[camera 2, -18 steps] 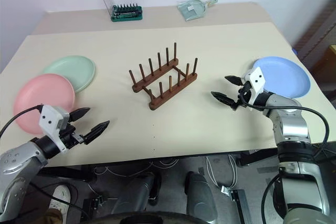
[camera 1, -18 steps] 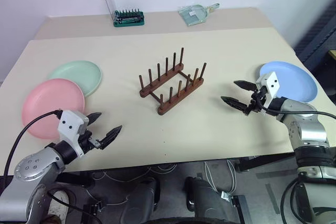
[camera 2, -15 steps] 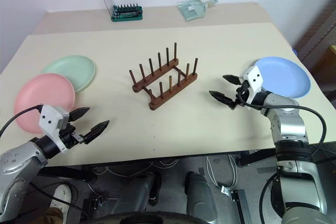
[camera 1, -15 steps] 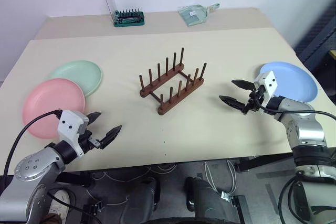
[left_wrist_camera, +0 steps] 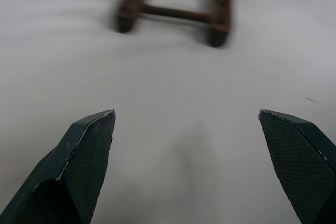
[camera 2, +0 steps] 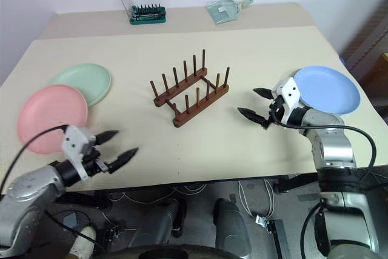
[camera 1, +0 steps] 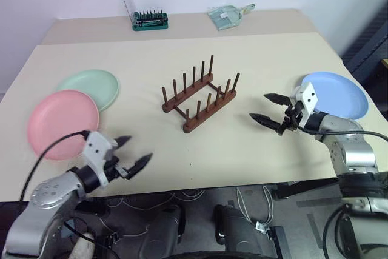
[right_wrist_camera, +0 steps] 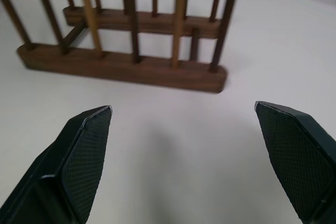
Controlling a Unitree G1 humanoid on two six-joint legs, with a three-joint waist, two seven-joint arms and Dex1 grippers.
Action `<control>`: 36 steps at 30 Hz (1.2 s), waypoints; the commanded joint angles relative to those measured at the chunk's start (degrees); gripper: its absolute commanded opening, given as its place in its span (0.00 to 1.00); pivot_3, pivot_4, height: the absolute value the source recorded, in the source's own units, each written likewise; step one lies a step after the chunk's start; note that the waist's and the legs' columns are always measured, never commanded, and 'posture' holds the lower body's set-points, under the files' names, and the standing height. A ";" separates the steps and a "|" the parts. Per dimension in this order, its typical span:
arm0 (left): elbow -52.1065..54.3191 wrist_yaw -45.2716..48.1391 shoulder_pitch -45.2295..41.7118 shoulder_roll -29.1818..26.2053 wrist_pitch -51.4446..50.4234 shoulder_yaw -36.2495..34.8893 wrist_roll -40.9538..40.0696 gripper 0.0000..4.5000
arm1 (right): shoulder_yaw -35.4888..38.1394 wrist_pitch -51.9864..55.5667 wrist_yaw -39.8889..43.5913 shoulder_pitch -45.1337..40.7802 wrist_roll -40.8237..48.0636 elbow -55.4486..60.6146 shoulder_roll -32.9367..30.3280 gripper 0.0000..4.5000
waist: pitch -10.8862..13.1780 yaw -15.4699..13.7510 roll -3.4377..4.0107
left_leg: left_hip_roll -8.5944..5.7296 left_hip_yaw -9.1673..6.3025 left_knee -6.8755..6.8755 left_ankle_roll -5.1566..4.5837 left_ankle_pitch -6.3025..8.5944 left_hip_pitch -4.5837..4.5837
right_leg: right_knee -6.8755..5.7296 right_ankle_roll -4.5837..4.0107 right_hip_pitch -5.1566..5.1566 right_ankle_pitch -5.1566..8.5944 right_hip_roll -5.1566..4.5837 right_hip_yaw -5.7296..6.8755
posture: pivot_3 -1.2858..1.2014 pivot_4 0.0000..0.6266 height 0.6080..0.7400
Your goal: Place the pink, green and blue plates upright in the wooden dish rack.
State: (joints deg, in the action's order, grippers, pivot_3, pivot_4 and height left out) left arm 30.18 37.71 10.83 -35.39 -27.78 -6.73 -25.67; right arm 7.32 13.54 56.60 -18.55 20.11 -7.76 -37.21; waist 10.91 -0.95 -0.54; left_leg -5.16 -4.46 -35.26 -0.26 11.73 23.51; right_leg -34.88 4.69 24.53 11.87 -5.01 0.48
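While the left wrist view blurs what looks like the wooden dish rack (camera 1: 199, 96), both arms hover low; left gripper (camera 1: 134, 153) and right gripper (camera 1: 266, 108) gape, empty.

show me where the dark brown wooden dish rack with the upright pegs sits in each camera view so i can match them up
Left eye view: the dark brown wooden dish rack stands mid-table, just above picture centre.
Right eye view: same spot, slightly left of centre.
Left wrist view: its near end shows blurred at the top edge, beyond the open left claw.
Right wrist view: it spans the upper half, beyond the open right claw.
Shared landmark: the beige tabletop under it.
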 commanded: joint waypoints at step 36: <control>-27.03 14.64 -24.33 10.75 14.43 21.16 13.35 0.17 | 4.77 12.19 -14.48 15.84 5.67 26.94 0.11 1.00 | -0.10 0.09 0.05 | 0.01 0.06 -0.09 -0.05 0.01 -0.04 | -0.01 0.13 -0.11 0.04 -0.05 0.12 | 0.52 0.24 1.00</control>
State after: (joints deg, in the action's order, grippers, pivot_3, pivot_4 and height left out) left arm 2.58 48.65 -13.47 -23.95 -13.04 12.80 -10.88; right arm 9.97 27.05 42.01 -3.00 25.93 19.25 -36.32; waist 10.81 -0.86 -0.49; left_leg -5.15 -4.40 -35.35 -0.31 11.74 23.47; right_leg -34.89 4.81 24.42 11.92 -5.06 0.60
